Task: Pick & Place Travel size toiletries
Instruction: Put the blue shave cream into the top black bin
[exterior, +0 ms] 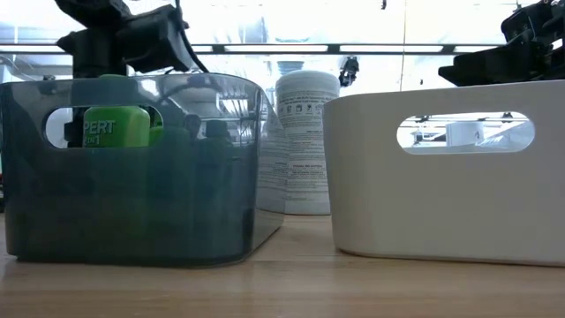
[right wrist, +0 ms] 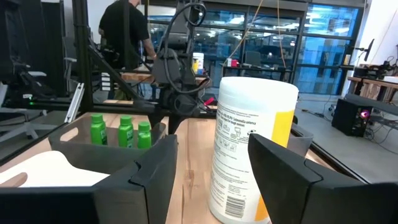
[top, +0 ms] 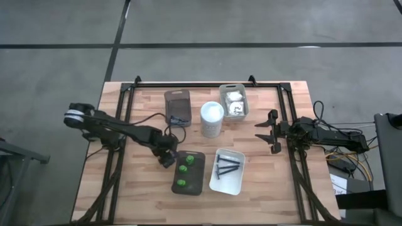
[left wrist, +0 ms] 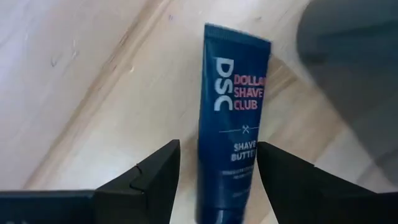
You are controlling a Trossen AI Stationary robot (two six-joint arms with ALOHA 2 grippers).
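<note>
In the left wrist view a dark navy tube point(left wrist: 233, 124) lies flat on the wooden table. My left gripper point(left wrist: 217, 146) is open above it, one finger on each side, pointing down. In the high view that gripper point(top: 166, 158) hides the tube, just left of the dark grey tray point(top: 200, 181) that holds three green bottles point(top: 183, 168). Three slim dark razors point(top: 227, 164) lie in the white tray point(top: 237, 182). White packets point(top: 235, 102) fill the clear tray point(top: 244, 94). My right gripper point(top: 269, 132) waits open at the table's right side.
The tall white cylinder point(top: 211, 119) stands mid-table, close in front of my right gripper point(right wrist: 211, 140). A second grey tray point(top: 178, 103) sits at the far side with a dark item in it. A black frame rail point(top: 207, 85) runs along the far edge. A person point(right wrist: 124, 31) stands beyond the table.
</note>
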